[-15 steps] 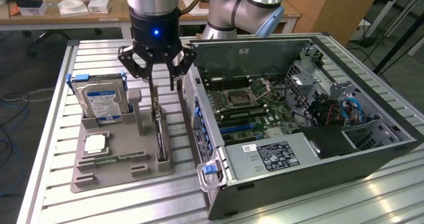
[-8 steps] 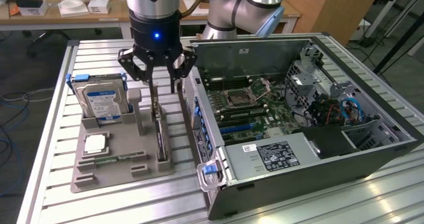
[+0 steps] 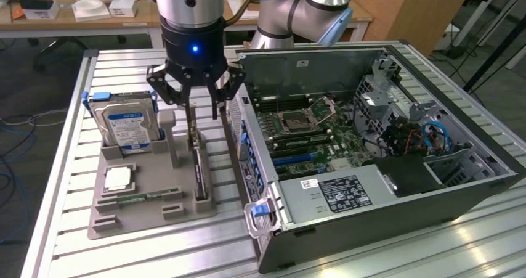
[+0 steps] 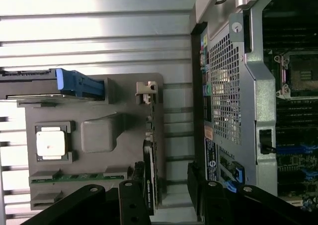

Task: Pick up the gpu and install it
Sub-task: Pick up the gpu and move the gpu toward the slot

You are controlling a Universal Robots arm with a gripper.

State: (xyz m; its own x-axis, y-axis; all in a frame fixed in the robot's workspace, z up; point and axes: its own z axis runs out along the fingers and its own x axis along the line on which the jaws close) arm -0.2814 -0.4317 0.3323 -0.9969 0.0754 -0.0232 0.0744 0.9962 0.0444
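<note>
Nearest in the exterior view, the gpu (image 3: 199, 167) stands on edge in a narrow slot of the grey holder (image 3: 123, 222) on the slatted surface (image 3: 370, 253), just beside the open computer case (image 3: 370, 210). The tool (image 3: 194, 102) hangs above the card with its fingers spread and nothing between them.

The likely trouble is alignment. The card is thin, so a descent slightly off-centre could land a finger on its top edge, or on the holder's upright post, instead of straddling it. The case wall is close on the exterior view's right, and the finger on that side may catch it. A grip that closes near one end could also tilt the card in its slot or let it swing when lifted.

In the wrist view the gpu (image 4: 150, 160) appears edge-on, and its nearer end passes behind the dark fingers (image 4: 133, 205), so the contact point is hard to judge. The bracket strip cannot be made out clearly. Farther off, the motherboard (image 3: 329, 136) lies partly behind the case wall and drive cage, and the target slot cannot be told apart.
</note>
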